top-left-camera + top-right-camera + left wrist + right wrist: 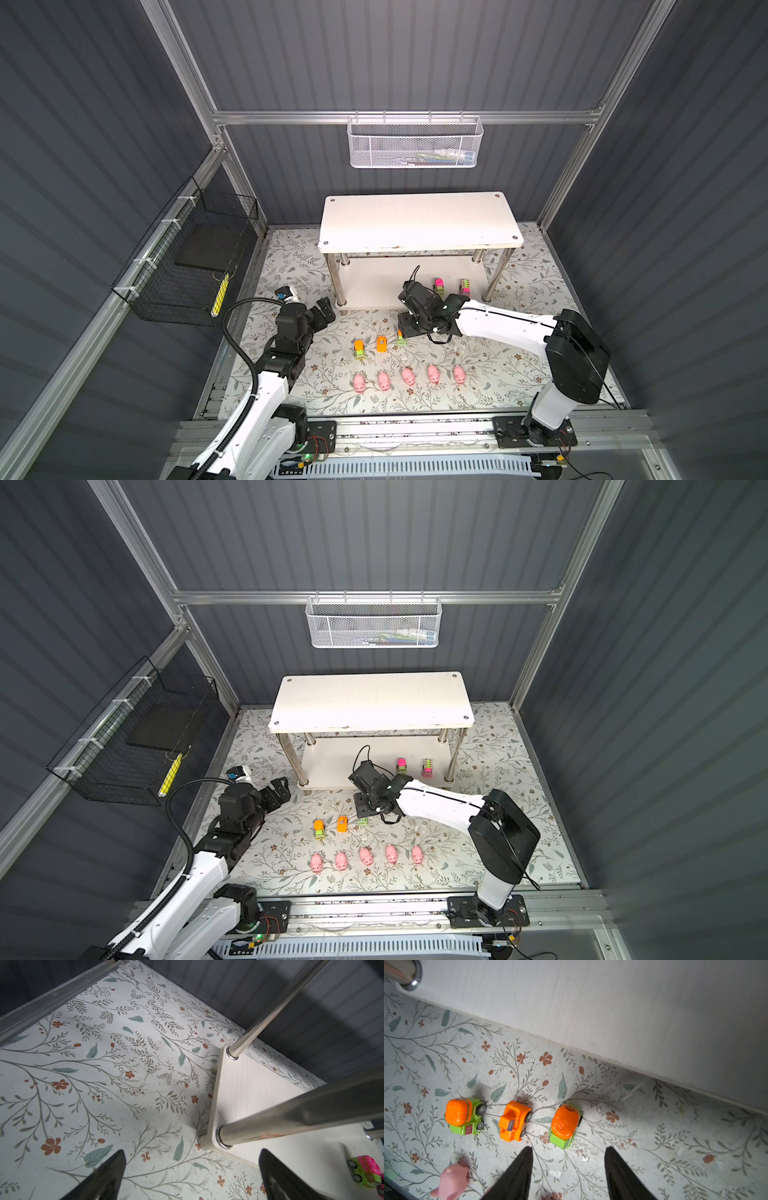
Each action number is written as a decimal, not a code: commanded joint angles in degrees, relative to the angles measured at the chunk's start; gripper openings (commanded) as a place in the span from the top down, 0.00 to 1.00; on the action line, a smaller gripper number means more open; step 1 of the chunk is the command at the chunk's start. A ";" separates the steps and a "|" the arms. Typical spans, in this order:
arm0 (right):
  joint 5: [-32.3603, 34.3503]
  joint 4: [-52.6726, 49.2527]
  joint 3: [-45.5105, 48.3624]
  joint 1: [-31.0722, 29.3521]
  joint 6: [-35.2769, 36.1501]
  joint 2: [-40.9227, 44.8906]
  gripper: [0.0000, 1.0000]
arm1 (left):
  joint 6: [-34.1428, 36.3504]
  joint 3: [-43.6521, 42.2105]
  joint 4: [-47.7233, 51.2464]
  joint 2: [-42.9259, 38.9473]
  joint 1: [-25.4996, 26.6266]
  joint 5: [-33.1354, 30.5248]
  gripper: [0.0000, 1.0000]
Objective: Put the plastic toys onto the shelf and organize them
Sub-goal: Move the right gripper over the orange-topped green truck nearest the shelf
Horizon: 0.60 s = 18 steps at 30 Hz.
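The white two-tier shelf [417, 220] stands at the back in both top views. Two pink-and-green toy vehicles [439, 286] [464, 286] sit on its lower board [591, 1001]. Three orange and green vehicles [464, 1114] [515, 1121] [564, 1124] stand in a row on the floral floor. In front of them is a row of several pink pigs [408, 376]. My right gripper [568, 1148] hangs open just above the floor beside the rightmost floor vehicle [401, 338], with nothing between its fingers. My left gripper [192, 1151] is open and empty near the shelf's front left leg [291, 1120].
A white mesh basket [415, 141] hangs on the back rail. A black wire basket [195, 257] is fixed to the left wall. The chrome legs [334, 282] bound the lower board. A metal rail [415, 428] runs along the front edge.
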<state>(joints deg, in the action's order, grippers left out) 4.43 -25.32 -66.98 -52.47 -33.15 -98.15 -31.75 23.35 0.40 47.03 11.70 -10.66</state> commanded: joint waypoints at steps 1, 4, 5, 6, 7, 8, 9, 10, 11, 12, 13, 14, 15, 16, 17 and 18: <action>-1.52 -2.71 -2.24 -0.40 1.10 -1.95 0.41 | 0.46 -1.16 0.12 0.00 0.42 -0.40 0.00; -2.09 -3.16 -3.48 -0.48 1.68 -3.46 0.41 | 0.41 -1.21 0.39 -0.18 0.42 -0.48 0.00; -2.31 -3.27 -3.76 -0.58 1.92 -3.85 0.41 | 0.46 -1.22 0.54 -0.34 0.44 -0.52 0.00; -2.40 -3.41 -4.07 -0.57 2.01 -4.27 0.41 | 0.54 -1.27 0.64 -0.44 0.42 -0.64 0.00; -2.70 -3.41 -4.30 -0.60 2.25 -4.65 0.41 | 0.54 -1.26 0.72 -0.60 0.47 -0.68 0.00; -2.76 -3.59 -4.75 -0.55 2.36 -5.16 0.41 | 0.61 -1.37 0.74 -0.70 0.49 -0.76 0.00; -2.58 -3.77 -5.04 -0.61 2.44 -5.52 0.41 | 0.63 -1.34 0.78 -0.72 0.49 -0.75 0.00; -2.55 -3.88 -5.31 -0.62 2.52 -5.97 0.41 | 0.63 -1.36 0.77 -0.71 0.43 -0.86 0.00; -2.59 -4.06 -5.61 -0.57 2.64 -6.27 0.41 | 0.63 -1.42 0.87 -0.74 0.42 -0.86 0.00; -2.73 -4.19 -5.98 -0.62 2.80 -6.53 0.41 | 0.63 -1.49 0.86 -0.79 0.45 -0.94 0.00; -2.79 -4.50 -6.30 -0.62 2.88 -6.96 0.41 | 0.62 -1.54 0.83 -0.76 0.42 -0.99 0.00; -2.82 -4.74 -6.83 -0.62 3.06 -7.38 0.41 | 0.61 -1.56 0.83 -0.67 0.42 -0.97 0.00; -2.94 -5.06 -7.23 -0.62 3.18 -7.79 0.41 | 0.63 -1.56 0.65 -0.62 0.42 -1.00 0.00; -3.08 -5.21 -7.64 -0.62 3.33 -8.24 0.41 | 0.63 -1.64 0.61 -0.45 0.42 -0.97 0.00; -3.06 -5.54 -8.13 -0.62 3.39 -8.83 0.41 | 0.68 -1.60 0.52 -0.32 0.42 -0.96 0.00; -3.06 -5.81 -8.50 -0.62 3.43 -9.21 0.41 | 0.69 -1.58 0.48 -0.11 0.47 -1.06 0.00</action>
<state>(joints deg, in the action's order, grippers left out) 1.52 -28.95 -73.58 -52.71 -30.61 -105.95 -31.75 22.74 0.45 46.98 11.70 -10.90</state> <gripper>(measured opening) 0.591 0.997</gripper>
